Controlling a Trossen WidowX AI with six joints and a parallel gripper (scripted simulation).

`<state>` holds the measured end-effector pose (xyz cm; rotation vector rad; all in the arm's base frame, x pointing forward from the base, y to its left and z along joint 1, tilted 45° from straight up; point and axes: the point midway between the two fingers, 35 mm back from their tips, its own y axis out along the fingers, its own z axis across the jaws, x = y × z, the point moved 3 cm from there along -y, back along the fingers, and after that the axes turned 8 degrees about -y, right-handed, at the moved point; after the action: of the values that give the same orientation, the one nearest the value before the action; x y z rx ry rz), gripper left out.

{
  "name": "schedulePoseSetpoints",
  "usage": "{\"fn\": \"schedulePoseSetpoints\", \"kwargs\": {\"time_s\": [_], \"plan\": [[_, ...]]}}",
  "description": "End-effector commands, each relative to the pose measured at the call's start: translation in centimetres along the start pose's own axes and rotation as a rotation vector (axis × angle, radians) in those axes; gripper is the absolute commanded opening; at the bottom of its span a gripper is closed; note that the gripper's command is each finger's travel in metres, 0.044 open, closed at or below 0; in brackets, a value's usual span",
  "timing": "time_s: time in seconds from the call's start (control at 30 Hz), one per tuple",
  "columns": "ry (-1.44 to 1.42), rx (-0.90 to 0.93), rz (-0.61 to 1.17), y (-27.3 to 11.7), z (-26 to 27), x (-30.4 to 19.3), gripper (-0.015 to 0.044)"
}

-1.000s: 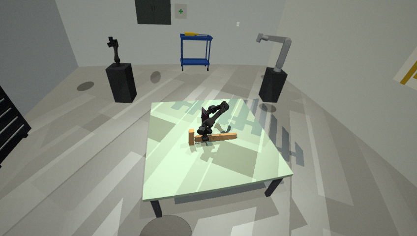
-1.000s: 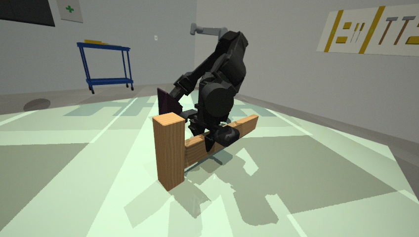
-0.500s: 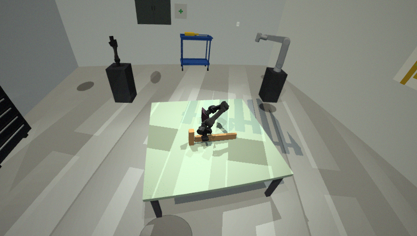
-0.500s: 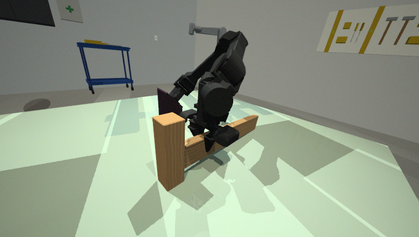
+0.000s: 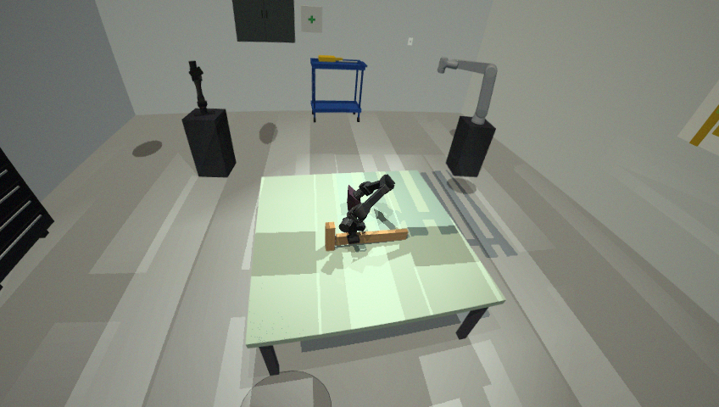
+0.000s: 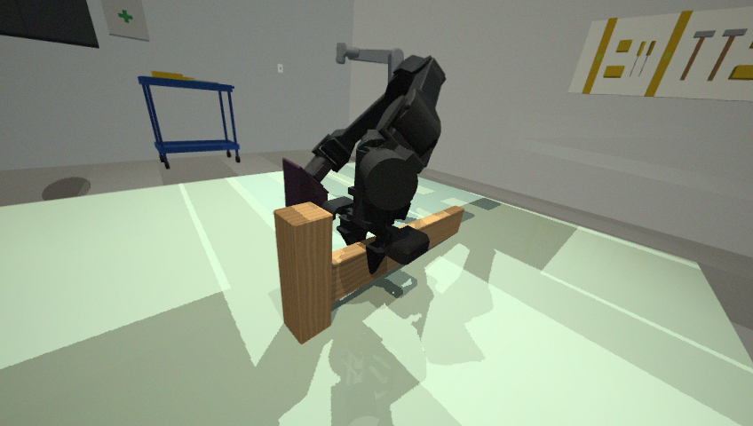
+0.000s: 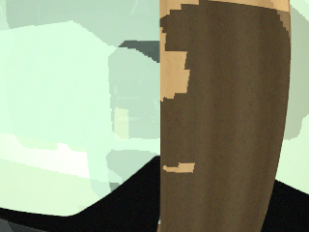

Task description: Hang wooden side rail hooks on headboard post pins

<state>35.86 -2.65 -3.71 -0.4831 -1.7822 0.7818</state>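
wood, upright and nearest in the exterior view: the headboard post (image 5: 330,236) (image 6: 304,274), standing on the pale green table (image 5: 287,312) (image 6: 607,343) (image 7: 48,87). just behind it, the side rail (image 5: 386,235) (image 6: 446,224) (image 7: 227,121) runs off toward two o'clock, its near end just beside the post; hooks, pins and slot are hidden, so seating cannot be told.

next in depth, the gripper (image 5: 353,238) (image 6: 363,253) (image 7: 191,164) is closed on the rail, one finger on each side, nearer the post end than the far one. the key relation, seen from the top: the post lies at nine o'clock of the gripper, while the rail's long axis points from about nine to just before three. farther along, the rail's far end is low over the table; whether it touches cannot be told.

beyond, the black arm (image 5: 373,201) (image 6: 401,115) reaches in from about twelve o'clock in the top view. the step in hand is judged to be the final fitting at the post: any correction should follow the rail's axis toward nine and then settle downward. release too soon could leave one hook off its pin.
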Motion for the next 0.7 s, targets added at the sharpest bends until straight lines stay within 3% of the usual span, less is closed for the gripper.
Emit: {"fn": "schedulePoseSetpoints", "kwargs": {"time_s": [0.0,0.67], "plan": [[0.001,-0.011,0.010,-0.55,-0.09,-0.40,0.0000],[0.001,-0.011,0.010,-0.48,0.06,-0.60,0.0000]]}}
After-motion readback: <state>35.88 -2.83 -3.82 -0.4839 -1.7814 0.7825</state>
